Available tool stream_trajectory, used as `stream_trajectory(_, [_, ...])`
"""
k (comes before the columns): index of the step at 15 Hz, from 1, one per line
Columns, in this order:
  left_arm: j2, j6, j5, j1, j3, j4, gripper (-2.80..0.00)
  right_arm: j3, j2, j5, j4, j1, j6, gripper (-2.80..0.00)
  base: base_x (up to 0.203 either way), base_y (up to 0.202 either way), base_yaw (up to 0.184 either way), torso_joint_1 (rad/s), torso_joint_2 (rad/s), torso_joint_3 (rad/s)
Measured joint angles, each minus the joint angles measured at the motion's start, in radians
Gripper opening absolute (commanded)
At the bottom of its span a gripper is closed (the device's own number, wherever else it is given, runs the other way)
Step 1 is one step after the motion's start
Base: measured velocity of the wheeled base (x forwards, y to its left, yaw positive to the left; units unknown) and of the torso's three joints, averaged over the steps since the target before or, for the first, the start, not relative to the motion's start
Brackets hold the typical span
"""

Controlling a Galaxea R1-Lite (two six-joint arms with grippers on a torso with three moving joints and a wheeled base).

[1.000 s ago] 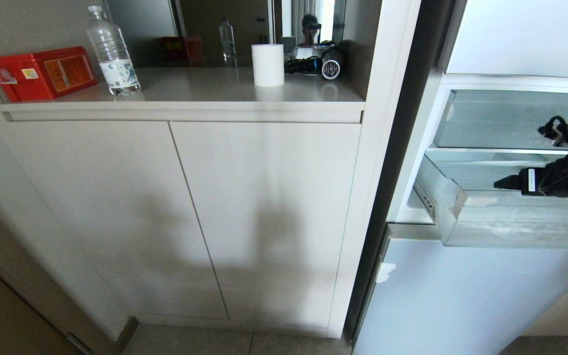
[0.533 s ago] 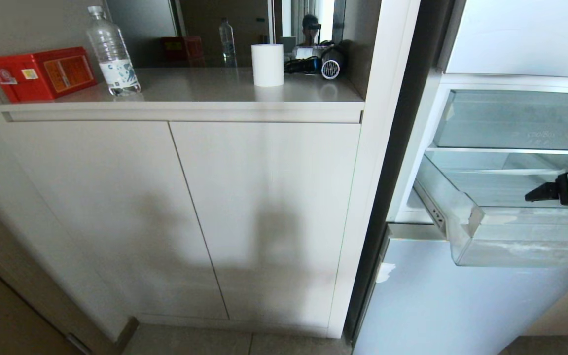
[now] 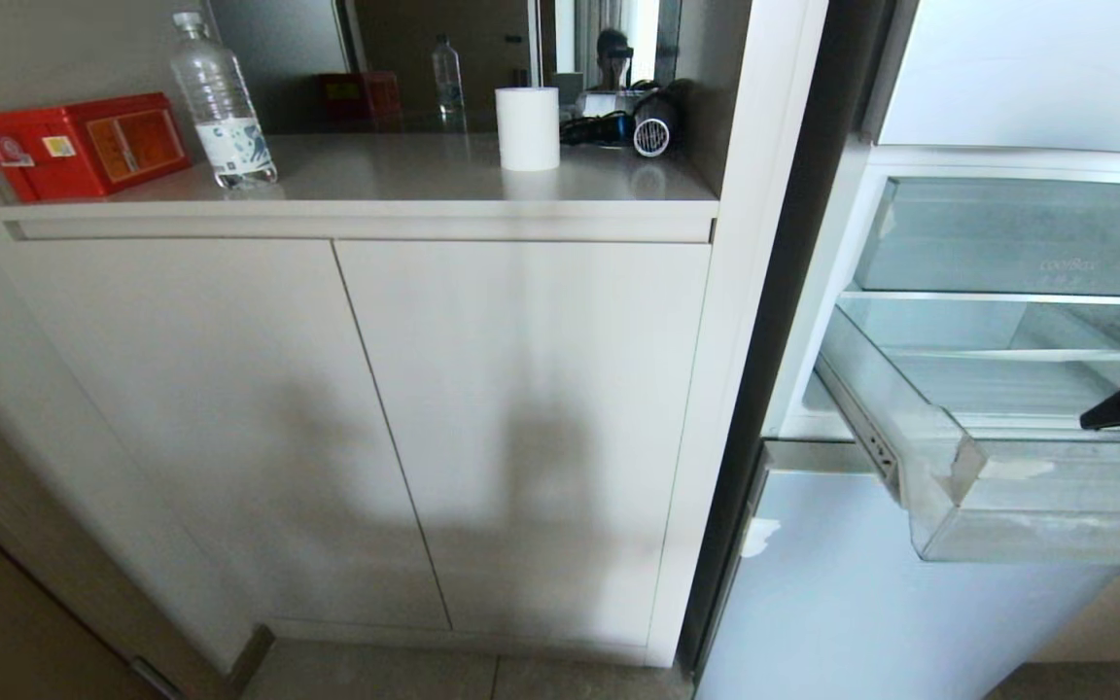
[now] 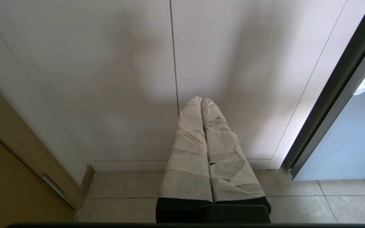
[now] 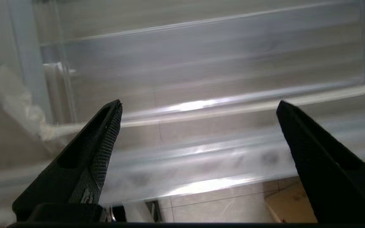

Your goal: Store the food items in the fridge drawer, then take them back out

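Note:
The fridge drawer (image 3: 1056, 530) of clear plastic stands pulled out from the fridge at the right, with white tape scraps on its front lip. No food items show; the visible part of its ribbed floor (image 5: 208, 66) is bare. My right gripper (image 5: 198, 103) is open wide over the drawer's front lip. One black finger (image 3: 1119, 410) pokes in from the right edge, just behind that lip. My left gripper (image 4: 201, 100) hangs parked low before the cabinet doors, its tape-wrapped fingers pressed together.
A clear bin with faint lettering (image 3: 1027, 238) sits above the drawer. The pale fridge door (image 3: 891, 603) is below it. On the cabinet counter (image 3: 404, 209) to the left are a red box (image 3: 84, 144), a water bottle (image 3: 222, 102), a white roll (image 3: 527, 128) and a hair dryer (image 3: 652, 126).
The drawer has slid further out of the fridge. My right gripper has moved with it, down and toward the right edge, so that only one finger still shows.

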Motion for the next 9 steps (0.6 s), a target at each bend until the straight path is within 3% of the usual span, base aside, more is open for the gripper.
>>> stream_trajectory(3, [0.0,0.0,0.0,0.0,0.0,0.0,-2.8,-0.011,-0.006,0.067,-0.011,-0.005,0.01,0.0,0.0,0.0,0.0,0.0,0.0,0.0])
stream_trajectory(9, [0.0,0.0,0.0,0.0,0.0,0.0,-2.8,-0.012,0.032,0.08,-0.057,-0.012,0.021,0.0,0.0,0.0,0.0,0.0,0.0,0.0])
